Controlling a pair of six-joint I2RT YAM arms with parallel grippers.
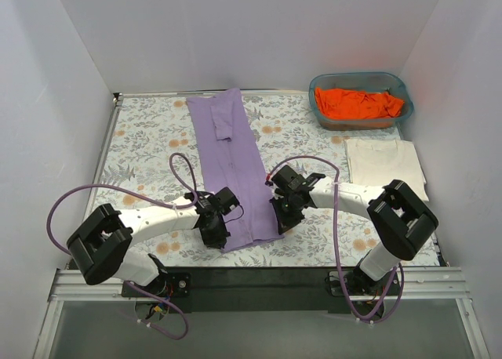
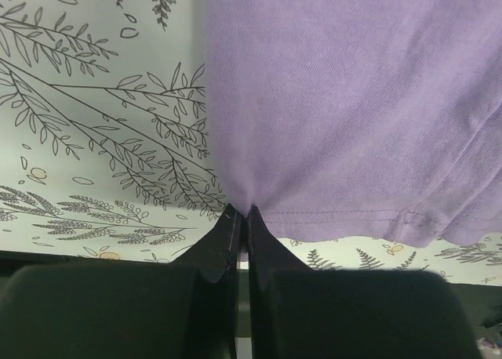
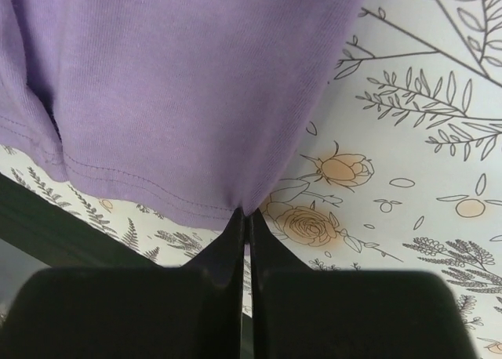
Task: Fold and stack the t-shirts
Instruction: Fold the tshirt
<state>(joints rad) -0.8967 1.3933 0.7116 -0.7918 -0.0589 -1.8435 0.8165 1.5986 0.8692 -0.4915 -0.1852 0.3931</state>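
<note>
Clamped on the near hem of the purple shirt [image 1: 231, 155], one corner each, by left gripper [image 1: 220, 238] and right gripper [image 1: 281, 223]. Stretches lengthwise across the tablecloth [image 1: 149, 147], straight away from both, equally near; likely calls for carrying hem toward collar.

Robot lab test cell
Plain white panels [image 1: 47, 100] box in the desk [image 1: 149, 139]; a purple-cabled left arm [image 1: 149, 218] and right arm [image 1: 357, 193] are bolted to a metal rail [image 1: 439, 279].
</note>
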